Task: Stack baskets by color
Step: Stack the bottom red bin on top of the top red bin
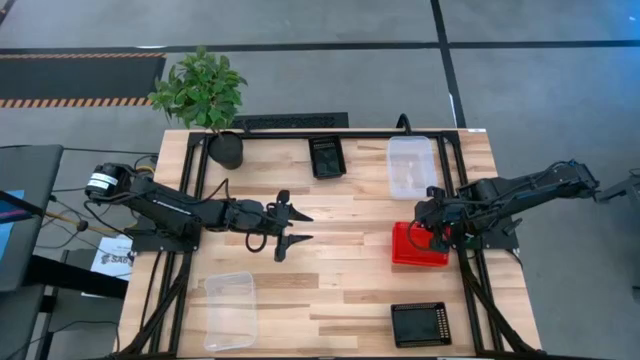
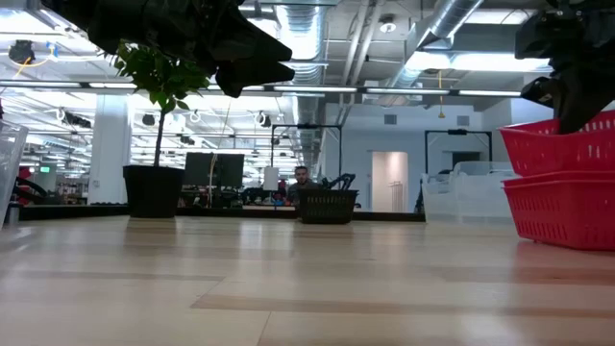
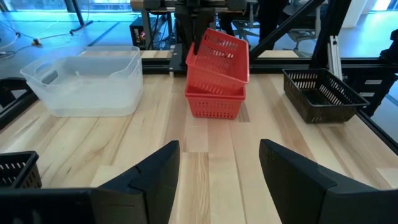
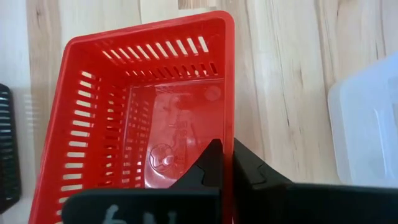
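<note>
From above, we see the right hand (image 1: pixel 437 232) at about 3 o'clock on the worktop (image 1: pixel 340 215), pinched on the rim of a red basket (image 1: pixel 412 248) that sits on another red one. A clear basket (image 1: pixel 410 165) lies at 1 o'clock, its long axis running 12 to 6, with nothing in it. A black basket (image 1: pixel 327 156) sits at 12 o'clock beside a potted plant (image 1: pixel 210 100) at 11. Another clear basket (image 1: pixel 230 311) lies at 7 o'clock, long axis also 12 to 6, and a black basket (image 1: pixel 419 323) rests at 5 o'clock. The left hand (image 1: pixel 292 228) hovers just left of centre, fingers half open and holding nothing.

At worktop level, the upper red basket (image 2: pixel 572 144) sits tilted in the lower red basket (image 2: pixel 562 210).

From the left wrist, the tilted red basket (image 3: pixel 219 57) leans in the one beneath (image 3: pixel 214 102); a clear basket (image 3: pixel 87 78) and a black basket (image 3: pixel 322 94) flank them, both without contents.

From the right wrist, the red basket (image 4: pixel 143 112) holds nothing, and the fingers (image 4: pixel 261 174) clamp its rim.
</note>
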